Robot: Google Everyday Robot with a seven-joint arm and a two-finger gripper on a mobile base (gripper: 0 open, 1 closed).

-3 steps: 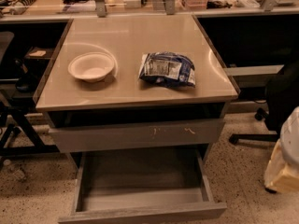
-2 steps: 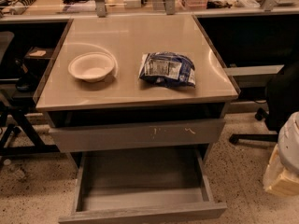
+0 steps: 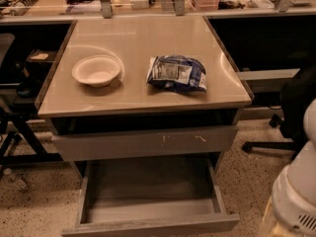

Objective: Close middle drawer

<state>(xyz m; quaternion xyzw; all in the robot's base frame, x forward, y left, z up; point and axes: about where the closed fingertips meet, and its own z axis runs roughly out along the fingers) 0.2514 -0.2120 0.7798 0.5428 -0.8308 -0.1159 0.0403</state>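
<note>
Nothing's moved: middle drawer (image 3: 148, 209) still pulled out, closing not started. Gripper can't be made out, grip state unknown.

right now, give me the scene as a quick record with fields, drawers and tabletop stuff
middle drawer: wide grey wood-grain drawer, pulled out, nothing visible inside
front above: grey front with pale scratch marks, set further in
tabletop: beige top holds white round bowl and, to its right in the view, blue crinkled snack bag, apart
gripper: can't be made out, grip state unknown
</note>
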